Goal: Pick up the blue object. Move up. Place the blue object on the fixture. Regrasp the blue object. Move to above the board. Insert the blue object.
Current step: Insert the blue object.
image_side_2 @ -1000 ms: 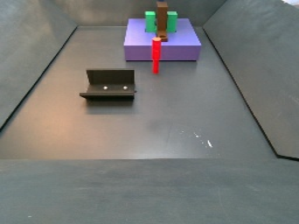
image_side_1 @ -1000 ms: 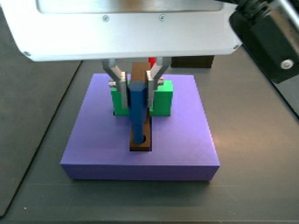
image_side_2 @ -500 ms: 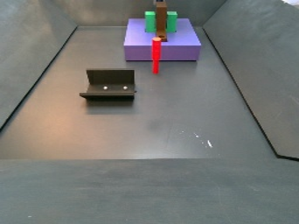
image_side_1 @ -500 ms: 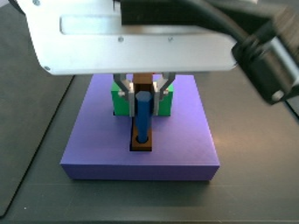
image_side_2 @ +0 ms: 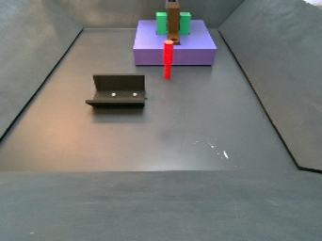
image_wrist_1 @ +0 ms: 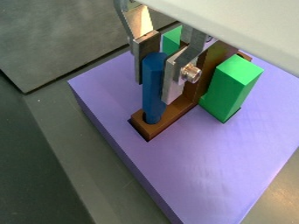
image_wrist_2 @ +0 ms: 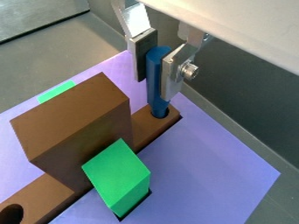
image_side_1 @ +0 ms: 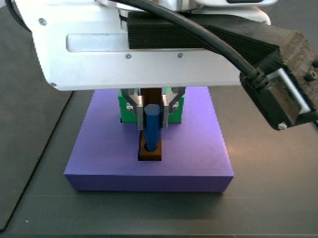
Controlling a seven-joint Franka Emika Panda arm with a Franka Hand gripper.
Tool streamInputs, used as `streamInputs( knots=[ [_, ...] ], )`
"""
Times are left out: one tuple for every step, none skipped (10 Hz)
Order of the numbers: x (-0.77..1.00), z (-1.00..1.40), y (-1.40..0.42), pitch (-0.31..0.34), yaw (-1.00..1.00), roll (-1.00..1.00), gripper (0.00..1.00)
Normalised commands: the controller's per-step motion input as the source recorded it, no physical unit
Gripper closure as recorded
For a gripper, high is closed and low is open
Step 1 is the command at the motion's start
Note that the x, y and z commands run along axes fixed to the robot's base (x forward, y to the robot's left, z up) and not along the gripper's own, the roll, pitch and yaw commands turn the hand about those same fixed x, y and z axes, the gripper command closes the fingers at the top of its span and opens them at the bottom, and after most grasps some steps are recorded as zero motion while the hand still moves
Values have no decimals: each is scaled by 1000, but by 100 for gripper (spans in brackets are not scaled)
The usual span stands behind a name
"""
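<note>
Arm housing lower and larger in side view than a second ago, now hiding more of board (image_side_1: 149, 153). Bench (image_side_2: 164, 141) dark grey; board at far end, fixture (image_side_2: 117, 91) well apart, red peg (image_side_2: 169, 58) upright at board's front, shown only here. Wrist views alone reveal brown block (image_wrist_2: 73, 131) and green block (image_wrist_2: 117, 178) close up. Blue object (image_wrist_1: 155, 87) upright, lower end in brown strip (image_wrist_2: 105, 171) recess. Tool (image_wrist_1: 160, 58) clamped on blue object's upper part, fingers (image_wrist_1: 183, 66) flanking it.
</note>
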Motion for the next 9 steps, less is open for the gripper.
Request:
streamInputs(
  knots=[
    [240,-183,-171,11,14,114,100],
    [226,-223,-186,0,43,59,100],
    [111,-420,-80,0,0,47,100],
    [0,-351,0,0,-57,156,100],
    [-137,-337,74,0,-126,151,100],
    [-89,-369,0,-3,-43,231,100],
    [-157,-463,17,-10,-54,306,100],
    [0,-569,-83,-54,-46,179,100],
    [0,-597,-154,-44,-11,124,100]
  ],
)
